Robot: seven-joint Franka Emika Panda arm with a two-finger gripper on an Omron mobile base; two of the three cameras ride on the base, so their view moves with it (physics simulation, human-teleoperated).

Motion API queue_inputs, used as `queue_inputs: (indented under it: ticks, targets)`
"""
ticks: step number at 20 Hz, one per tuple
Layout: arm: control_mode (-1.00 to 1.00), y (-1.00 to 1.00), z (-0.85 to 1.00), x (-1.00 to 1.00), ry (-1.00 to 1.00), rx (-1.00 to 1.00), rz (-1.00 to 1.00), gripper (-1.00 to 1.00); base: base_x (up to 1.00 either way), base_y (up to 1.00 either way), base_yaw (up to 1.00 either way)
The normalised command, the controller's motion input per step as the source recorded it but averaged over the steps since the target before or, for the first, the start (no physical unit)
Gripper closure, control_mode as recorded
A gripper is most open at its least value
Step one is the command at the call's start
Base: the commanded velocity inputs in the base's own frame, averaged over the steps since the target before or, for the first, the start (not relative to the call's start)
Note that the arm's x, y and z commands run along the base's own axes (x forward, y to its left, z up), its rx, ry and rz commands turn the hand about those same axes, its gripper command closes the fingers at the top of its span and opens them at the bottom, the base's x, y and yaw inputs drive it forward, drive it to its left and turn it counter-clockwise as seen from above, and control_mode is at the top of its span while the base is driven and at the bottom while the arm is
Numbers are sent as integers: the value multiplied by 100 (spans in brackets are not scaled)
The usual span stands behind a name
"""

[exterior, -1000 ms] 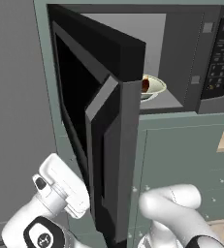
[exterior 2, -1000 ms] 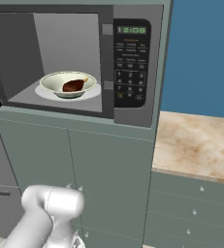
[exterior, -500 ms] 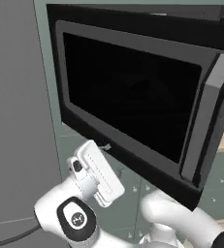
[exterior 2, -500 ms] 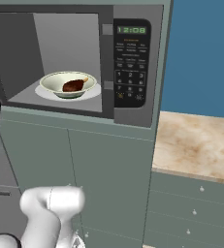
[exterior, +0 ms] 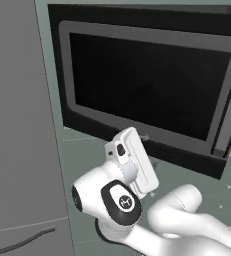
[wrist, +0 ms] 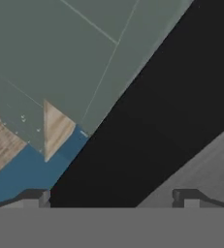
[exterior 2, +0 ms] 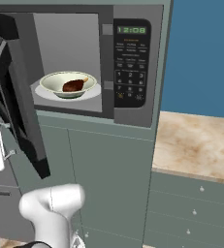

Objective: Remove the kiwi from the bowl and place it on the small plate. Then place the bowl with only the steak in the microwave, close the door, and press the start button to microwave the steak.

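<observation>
While the bowl [exterior 2: 68, 85] sits inside the microwave [exterior 2: 133, 63], the spread gripper [wrist: 114, 196] fronts its door [exterior: 147, 90].

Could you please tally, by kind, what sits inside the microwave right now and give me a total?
Bowls: 1, the pale bowl on the white turntable plate.
Steaks: 1, the brown steak lying in that bowl.
Turntable plates: 1.
Kiwis: 0.
Total: 3 things inside the microwave, whose door stands partly open.

A pale bowl [exterior 2: 68, 83] with the brown steak [exterior 2: 73, 86] sits upright inside the grey microwave [exterior 2: 133, 63], whose dark-windowed door [exterior: 147, 95] stands partly open.
</observation>
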Motion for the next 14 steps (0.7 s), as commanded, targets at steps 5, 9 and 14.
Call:
queue_inputs:
  ticks: [5, 9, 14]
  targets:
    - [-100, -63, 36, 24, 3, 13, 5, -100, 0, 0, 0]
    - [-100, -41, 24, 40, 6, 11, 8, -100, 0, 0, 0]
    - [-100, -13, 15, 46, 9, 9, 8, -100, 0, 0, 0]
